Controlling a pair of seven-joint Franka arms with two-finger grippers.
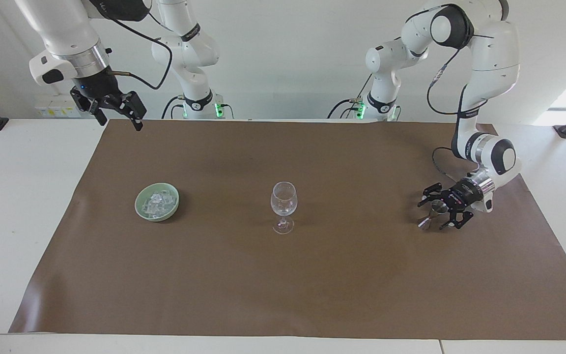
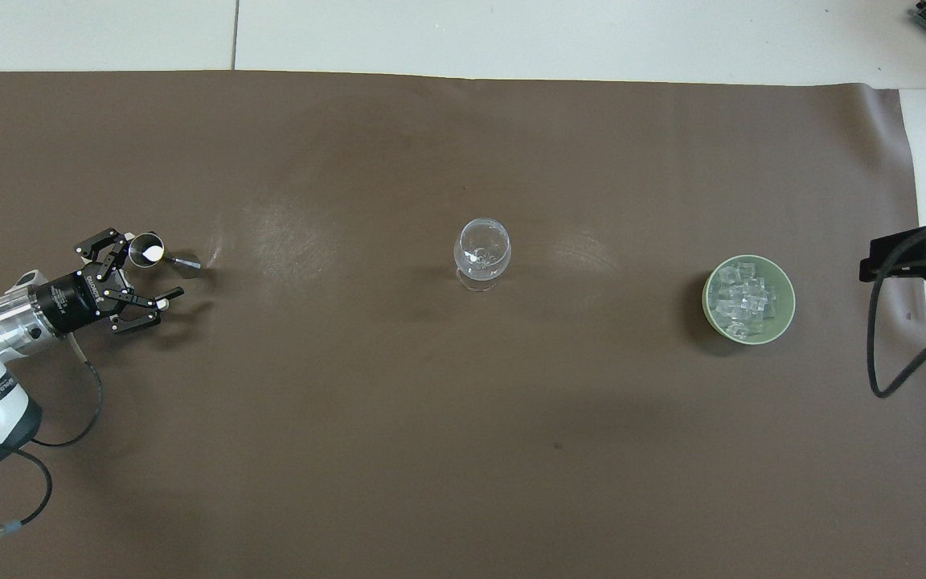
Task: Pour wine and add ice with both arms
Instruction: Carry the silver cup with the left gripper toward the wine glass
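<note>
arms: 2, white, jointed, glossy shells, silver wrist rings, black cables
right claw (image 1: 118, 114): black, held up in the air over the edge of the brown mat at the right arm's end, about as far from the robots as the glass; arm waits; fingers apart, holding nothing
left claw (image 1: 434, 214): black, low over the mat at the left arm's end, lying almost level; fingers apart, one to each side of the jigger; grip not closed, contact cannot be told
jigger (image 1: 432, 213): 1, small dark metal, hourglass shape, standing on the mat between the left claw's fingers; from overhead (image 2: 159, 253) its open top cup shows a bright glint; no liquid to be seen
wine glass (image 1: 283, 205): 1, clear, stemmed, round bowl on a round foot, upright at the middle of the mat, well apart from jigger and bowl; looks empty
bowl (image 1: 156, 202): 1, small, round, pale green, smooth, on the mat toward the right arm's end, about as far from the robots as the glass
ice (image 1: 157, 203): 1 heap of small clear glassy cubes inside the bowl; count of cubes cannot be told
mat (image 1: 283, 275): 1, brown, matte, slightly wrinkled, rectangular, covers most of the table
table (image 1: 13, 196): 1, white, flat, shows around the mat's edges
</note>
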